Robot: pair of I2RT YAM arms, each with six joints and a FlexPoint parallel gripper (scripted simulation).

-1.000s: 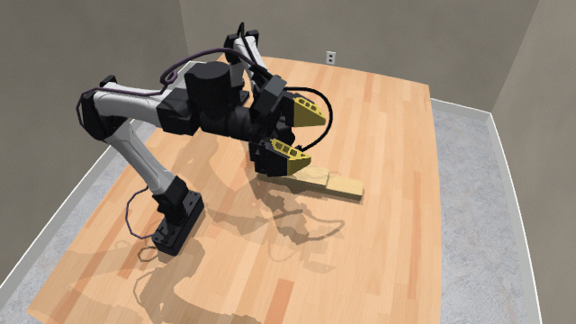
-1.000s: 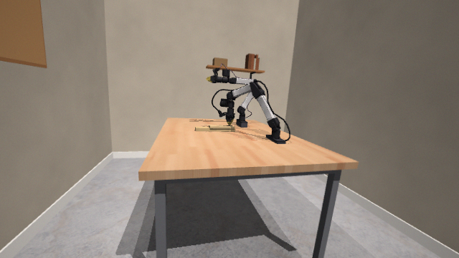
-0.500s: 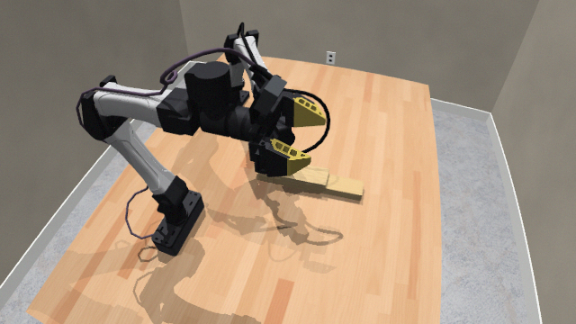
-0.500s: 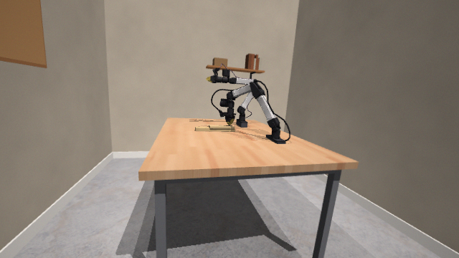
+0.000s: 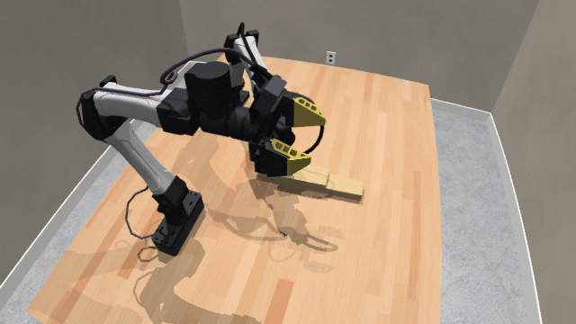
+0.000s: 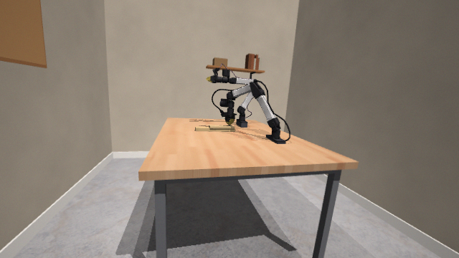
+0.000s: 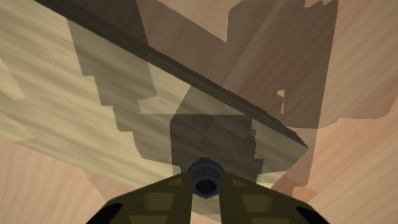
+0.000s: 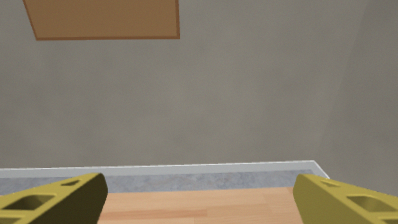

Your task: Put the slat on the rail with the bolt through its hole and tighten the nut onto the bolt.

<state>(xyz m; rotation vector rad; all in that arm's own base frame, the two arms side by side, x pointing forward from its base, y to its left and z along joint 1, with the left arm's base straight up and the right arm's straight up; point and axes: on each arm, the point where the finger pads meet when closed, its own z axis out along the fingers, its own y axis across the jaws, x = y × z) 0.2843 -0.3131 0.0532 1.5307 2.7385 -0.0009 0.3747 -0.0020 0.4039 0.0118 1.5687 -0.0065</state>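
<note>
1. The table (image 5: pixel 382 252) (image 6: pixel 233 154) (image 7: pixel 365 145) (image 8: pixel 225 207) is supporting both arms and the wooden pieces.
2. The left arm (image 5: pixel 245 49) (image 6: pixel 265 107) is rising from its base, bending at a high elbow and reaching over the wood, its wrist section hanging steeply downward. In the top view the right arm is covering much of it.
3. The right arm (image 5: pixel 130 103) (image 6: pixel 244 81) is holding its forearm roughly level, above the left arm's wrist and well off the table.
4. The rail (image 5: pixel 346 188) (image 6: pixel 201 129) is lying flat on the table, one end showing beyond the piece above.
5. The slat (image 5: pixel 315 175) (image 6: pixel 222 127) (image 7: pixel 110 100) is resting lengthwise along the top of the rail. Its hole is not showing.
6. The right gripper (image 5: pixel 317 139) (image 6: pixel 208 79) (image 8: pixel 200 182) is pointing out horizontally, its fingers standing wide apart with nothing between them, facing the wall.
7. The left gripper (image 6: pixel 229 123) (image 7: pixel 205 181) is pointing down at the wood's end nearer the arm bases, its fingers closing on a small dark part.
8. That part, the nut (image 7: pixel 206 176), is sitting between the left fingertips, above the slat in the wrist view. Whether it is engaging the bolt cannot be told; the bolt is not distinguishable, nor can the firmness of any clamping on the slat be judged.
</note>
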